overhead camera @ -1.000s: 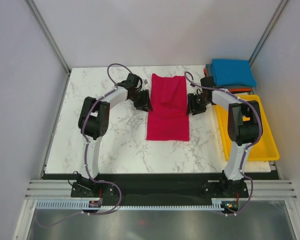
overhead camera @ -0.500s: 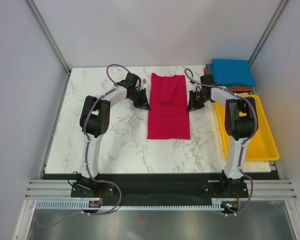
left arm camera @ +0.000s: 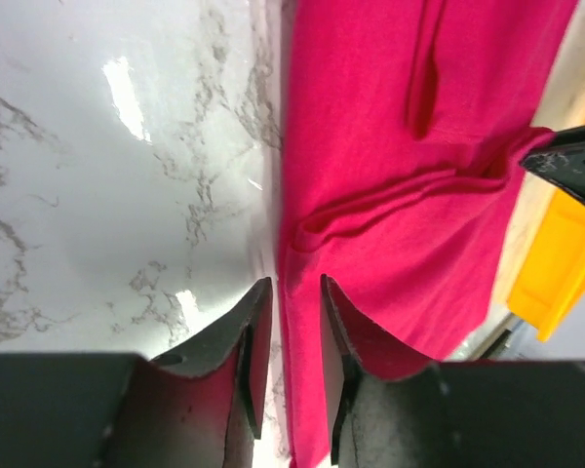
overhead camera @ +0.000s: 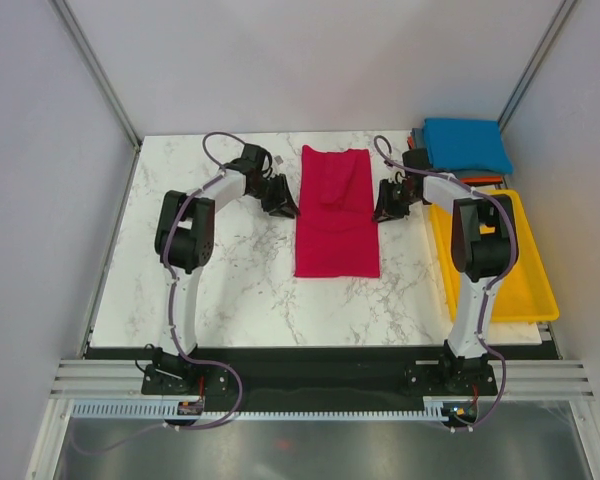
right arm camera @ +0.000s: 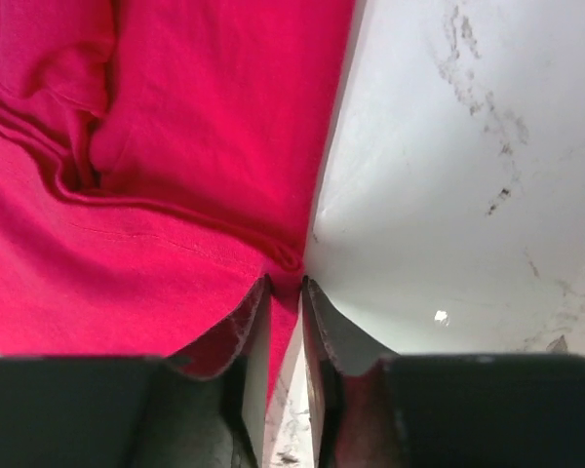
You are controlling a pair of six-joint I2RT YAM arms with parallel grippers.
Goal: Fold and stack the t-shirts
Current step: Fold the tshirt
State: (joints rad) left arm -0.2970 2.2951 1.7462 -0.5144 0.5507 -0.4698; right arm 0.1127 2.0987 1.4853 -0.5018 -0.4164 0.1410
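Observation:
A crimson-red t-shirt (overhead camera: 336, 212) lies on the marble table folded into a long strip, with a cross crease near its middle (left arm camera: 409, 190). My left gripper (overhead camera: 282, 203) is low at the strip's left edge. Its jaws stand a little apart (left arm camera: 293, 283), straddling that edge, with cloth and marble showing in the gap. My right gripper (overhead camera: 386, 204) mirrors it at the right edge. Its jaws are narrowly apart (right arm camera: 285, 281) over a small pucker of red cloth (right arm camera: 291, 258). A bright blue folded t-shirt (overhead camera: 466, 145) tops a stack at the back right.
A yellow plastic tray (overhead camera: 510, 290) sits along the table's right side, partly beneath my right arm. Orange and dark edges (overhead camera: 480, 181) show under the blue shirt. Grey walls enclose the table on three sides.
Both grippers have shifted slightly toward the far end along the shirt's edges. Their jaws stand narrower than a second ago. The shirt has stayed in place.

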